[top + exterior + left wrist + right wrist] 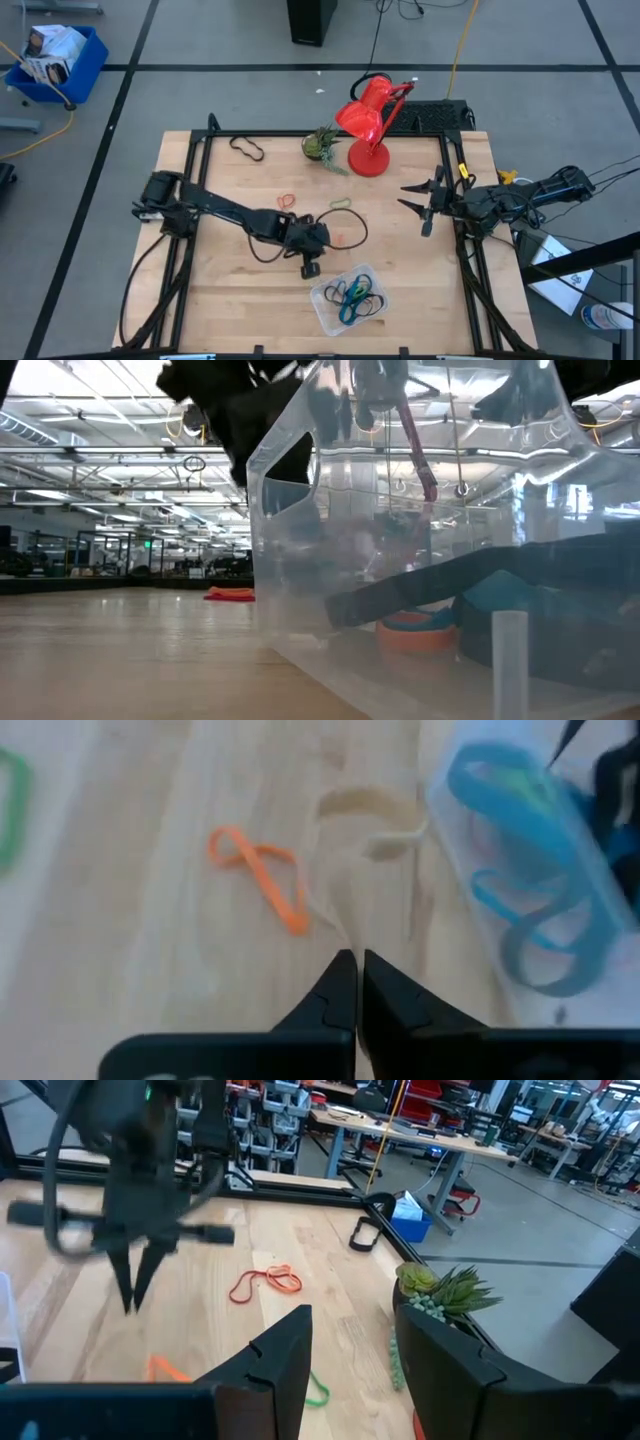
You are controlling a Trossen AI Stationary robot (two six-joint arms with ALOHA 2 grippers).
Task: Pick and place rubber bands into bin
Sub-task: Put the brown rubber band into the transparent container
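Observation:
The clear bin (pixel 322 300) stands near the table's front edge, right of centre, with blue, black and tan rubber bands (pixel 355 293) inside; it fills the low view (pixel 300 560). My left gripper (pixel 310 264) is shut just left of the bin, fingers pointing down above the table (pixel 133 1295). A thin tan rubber band (pixel 370 815) hangs from it. Loose bands lie on the wood: orange (pixel 265 870), green (pixel 340 204), red-orange (pixel 288 200), black (pixel 247 148). My right gripper (pixel 405 200) is open at the table's right side. My left gripper pinches a thin strand of the tan band (pixel 335 935) between its two fingertips (pixel 340 975), from above, pointing down. The band hangs slack below the fingers as a loop, beside the bin's wall (pixel 600 870). Whether its lower end touches the table I cannot tell.
A red desk lamp (pixel 370 120) and a small potted plant (pixel 322 143) stand at the table's far edge. A black cable loop (pixel 350 228) lies beside the left arm. A blue bin (pixel 55 60) stands on the floor beyond the table.

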